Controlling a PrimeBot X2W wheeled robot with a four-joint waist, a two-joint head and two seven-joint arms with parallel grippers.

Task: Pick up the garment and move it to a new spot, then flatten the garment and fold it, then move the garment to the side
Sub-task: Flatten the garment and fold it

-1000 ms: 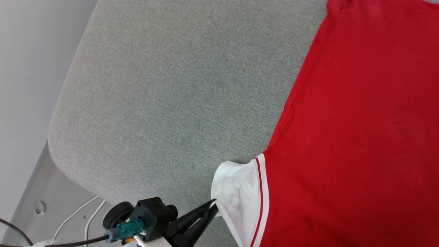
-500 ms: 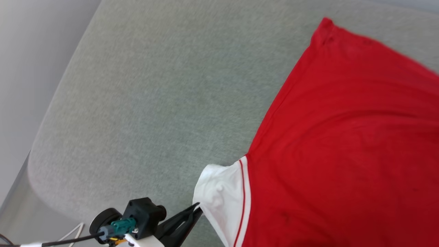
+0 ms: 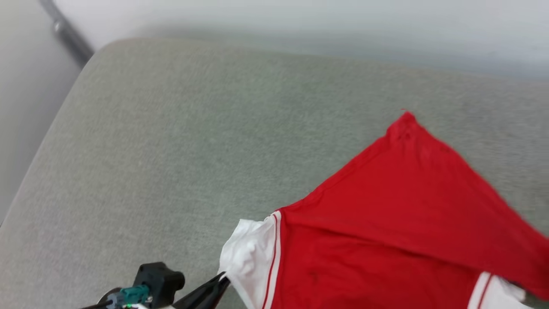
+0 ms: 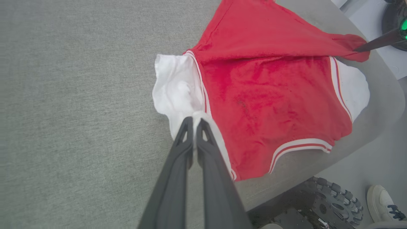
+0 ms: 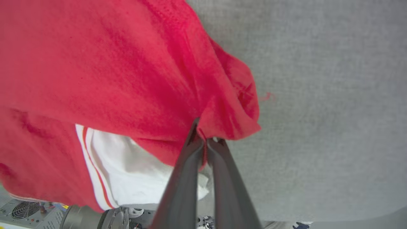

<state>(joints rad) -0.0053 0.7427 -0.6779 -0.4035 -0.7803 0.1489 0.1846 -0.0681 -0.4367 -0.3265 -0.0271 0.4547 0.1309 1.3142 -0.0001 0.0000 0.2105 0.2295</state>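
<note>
Lighting is bright, even and diffuse in all three views, with no hard shadows and no direct source in frame. Head view: soft blur throughout, worst along the top, where the wall (image 3: 300, 21) is a pale haze. The weave of the cushion (image 3: 171, 150) is unreadable, and the garment (image 3: 386, 214) has smeared edges at right. Left wrist view: sharp, with weave and fabric texture legible. A thin shadow lies under the raised red fold, a green light (image 4: 404, 24) flares at the upper right edge, and lines bow toward the corners. Right wrist view: red fabric close to the lens is soft and washed toward pink, and the cushion at right is blurred.
</note>
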